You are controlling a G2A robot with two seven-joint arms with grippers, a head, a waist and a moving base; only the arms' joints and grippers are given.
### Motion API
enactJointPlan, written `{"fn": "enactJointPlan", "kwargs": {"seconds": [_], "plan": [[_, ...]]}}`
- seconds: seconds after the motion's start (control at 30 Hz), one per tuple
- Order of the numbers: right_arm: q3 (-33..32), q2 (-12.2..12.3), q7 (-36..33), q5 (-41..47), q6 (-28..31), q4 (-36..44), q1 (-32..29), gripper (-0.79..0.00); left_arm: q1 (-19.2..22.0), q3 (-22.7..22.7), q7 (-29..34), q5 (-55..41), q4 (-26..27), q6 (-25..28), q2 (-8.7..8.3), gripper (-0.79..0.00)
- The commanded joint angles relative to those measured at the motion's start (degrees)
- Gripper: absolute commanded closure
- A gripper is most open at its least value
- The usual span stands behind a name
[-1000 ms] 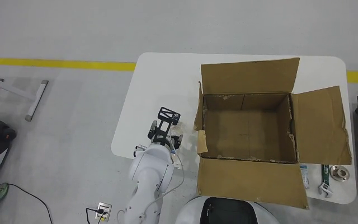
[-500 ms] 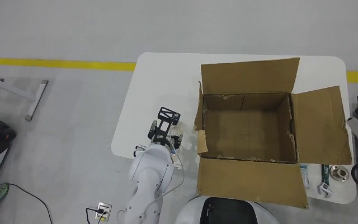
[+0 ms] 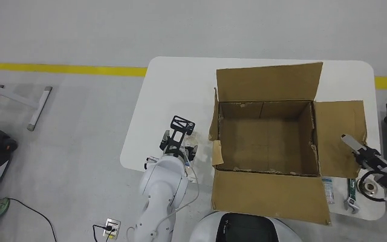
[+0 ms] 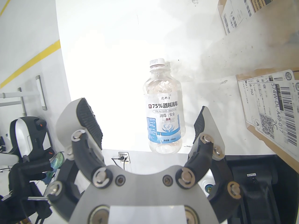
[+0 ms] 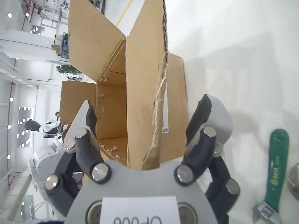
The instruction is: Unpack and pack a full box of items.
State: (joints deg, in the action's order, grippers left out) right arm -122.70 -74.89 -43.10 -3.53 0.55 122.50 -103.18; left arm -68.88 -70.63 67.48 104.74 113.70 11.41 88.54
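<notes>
i'm not typing out any print, just saying where it sits. in the left wrist view the bottle (image 4: 163, 108) wears a white and blue label (image 4: 164, 122) with several clear lines of characters and a percent figure. the box (image 4: 289, 141) has shipping labels (image 4: 271, 101) on its side, with barcodes, a qr code and code strings. another barcode label (image 4: 236, 12) is on one of its flaps. the wrench (image 5: 276, 162) has white lettering along its green handle. a white sticker (image 5: 137, 211) on the right gripper (image 5: 147, 105) base is cut off at the frame edge.
</notes>
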Motion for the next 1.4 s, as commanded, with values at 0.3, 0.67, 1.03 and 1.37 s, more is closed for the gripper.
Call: {"fn": "enactJointPlan", "kwargs": {"seconds": [0.3,0.67,1.03,1.37], "plan": [[0.20,0.20,3.66,7.57,-0.30,-3.07,0.90,0.000,0.00,0.00,0.00,0.00,0.00,0.00,0.00,-0.785],[-0.69,-0.10,11.05,15.05,-0.29,-4.67,0.49,0.000,0.00,0.00,0.00,0.00,0.00,0.00,0.00,-0.785],[-1.68,0.08,14.21,14.54,0.08,-4.05,0.09,0.000,0.00,0.00,0.00,0.00,0.00,0.00,0.00,-0.785],[-5.38,0.94,14.99,7.96,-1.23,-0.26,0.83,-0.785,0.00,0.00,0.00,0.00,0.00,0.00,0.00,-0.785]]}}
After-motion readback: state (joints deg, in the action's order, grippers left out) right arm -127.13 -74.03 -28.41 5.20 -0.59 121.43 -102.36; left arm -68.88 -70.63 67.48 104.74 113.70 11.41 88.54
